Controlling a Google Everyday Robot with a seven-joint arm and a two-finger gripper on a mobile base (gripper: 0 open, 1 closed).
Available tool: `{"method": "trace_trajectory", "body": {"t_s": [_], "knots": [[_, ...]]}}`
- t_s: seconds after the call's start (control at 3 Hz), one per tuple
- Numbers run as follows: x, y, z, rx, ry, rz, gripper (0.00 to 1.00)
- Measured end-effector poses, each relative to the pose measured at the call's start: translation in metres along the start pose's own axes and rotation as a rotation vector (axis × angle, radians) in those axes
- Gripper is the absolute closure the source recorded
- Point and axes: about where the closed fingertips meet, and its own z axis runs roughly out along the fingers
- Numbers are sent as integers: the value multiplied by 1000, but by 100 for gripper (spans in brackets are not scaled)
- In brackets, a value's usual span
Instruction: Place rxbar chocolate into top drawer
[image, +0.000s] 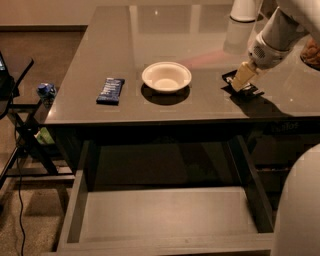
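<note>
The grey table (150, 30) is carrying everything, and the top drawer (165, 212) is standing pulled out below its front edge, well below and left of the gripper (243, 79). The gripper is lifting the black bar at the table's right side. The bar is held in its fingers, just off the table, its long axis running diagonally from far-left to near-right. A white bowl (166, 76) is sitting to the gripper's left, and a blue bar (110, 90) is lying farther left.
</note>
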Motion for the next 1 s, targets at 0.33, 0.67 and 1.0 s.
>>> {"method": "trace_trajectory", "body": {"t_s": [0.33,0.67,1.0], "knots": [[12,4,-6,-5,-4,9,100],[31,21,-22,-1,-1,29,100],[75,76,-65,4,14,28,100]]}}
